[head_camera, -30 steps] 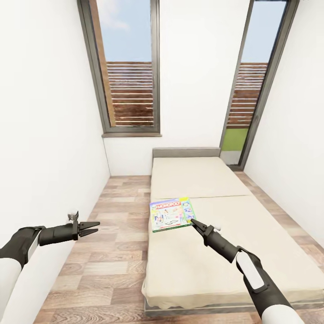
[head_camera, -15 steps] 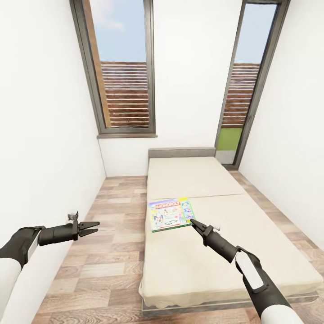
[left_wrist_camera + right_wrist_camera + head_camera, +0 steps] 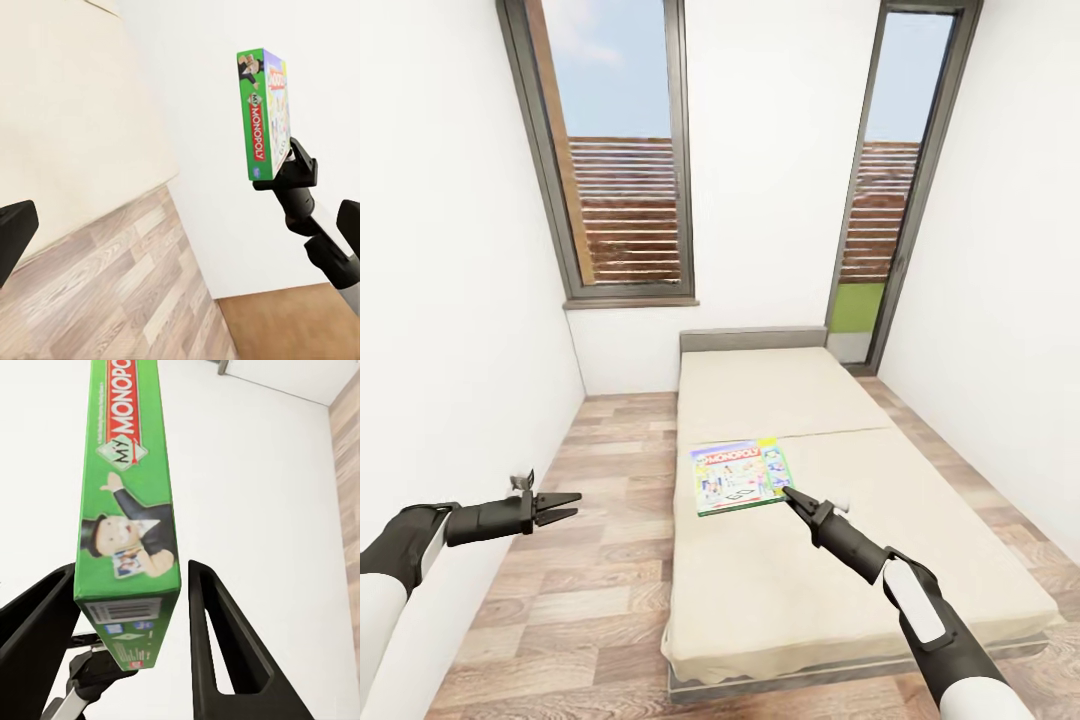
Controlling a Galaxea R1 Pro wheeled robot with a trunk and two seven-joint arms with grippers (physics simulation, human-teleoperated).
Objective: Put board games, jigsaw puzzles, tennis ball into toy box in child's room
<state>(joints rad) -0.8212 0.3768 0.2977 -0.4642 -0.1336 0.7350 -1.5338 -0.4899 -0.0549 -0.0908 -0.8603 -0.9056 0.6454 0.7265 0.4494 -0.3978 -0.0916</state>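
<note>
Wood flooring (image 3: 600,560) runs beside a beige bed (image 3: 830,560) under two tall windows. Over the floor at the left, the left gripper (image 3: 565,505) hangs with fingers spread and nothing between them. Further right, the right gripper (image 3: 792,497) clamps a corner of the Monopoly board game (image 3: 742,475), held flat above the bed.

White upper arms, black forearms, white wrist panel, black two-fingered left tool (image 3: 565,506), possibly matte

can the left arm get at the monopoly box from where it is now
Probably not without moving: the left gripper hangs open over the floor beside the bed, apart from the monopoly box, which the right gripper already holds.
</note>
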